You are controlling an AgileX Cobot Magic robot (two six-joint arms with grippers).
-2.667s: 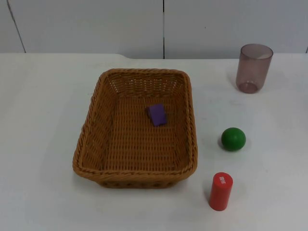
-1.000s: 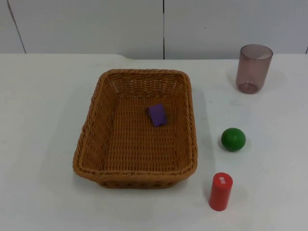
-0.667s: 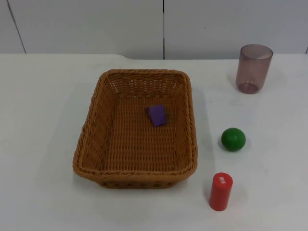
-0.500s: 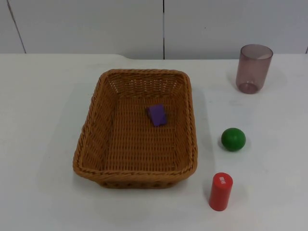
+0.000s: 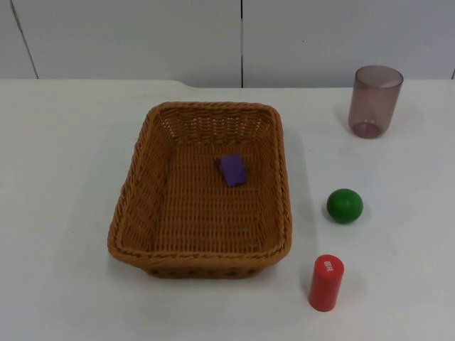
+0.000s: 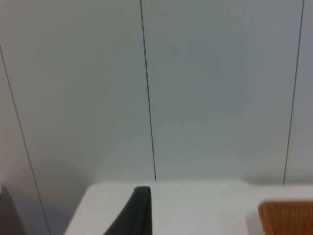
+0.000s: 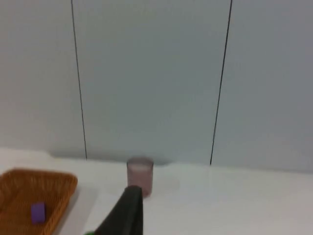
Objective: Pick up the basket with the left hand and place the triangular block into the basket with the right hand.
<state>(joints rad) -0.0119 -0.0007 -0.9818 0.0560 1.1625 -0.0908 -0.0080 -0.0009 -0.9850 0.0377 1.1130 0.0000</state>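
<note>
Your wicker basket sits flat on the white table, a little to the nine o'clock side of centre in the top view. The purple triangular block already lies inside it, on the woven floor toward the one o'clock part of the interior, near the three o'clock wall but not touching it.

Outside the basket, at its three o'clock side, you have a green ball resting apart from the rim. A red cylinder stands upright at about five o'clock from the basket, near its corner, and a translucent pinkish cup stands upright well apart at about two o'clock, close to the grey partition wall.

From the left wrist view you see a fingertip of the left gripper above the table edge, facing the wall, with a corner of the basket nearby. The right gripper likewise points at the wall, with the cup beyond its fingertip. You cannot tell how the jaws of either stand.
</note>
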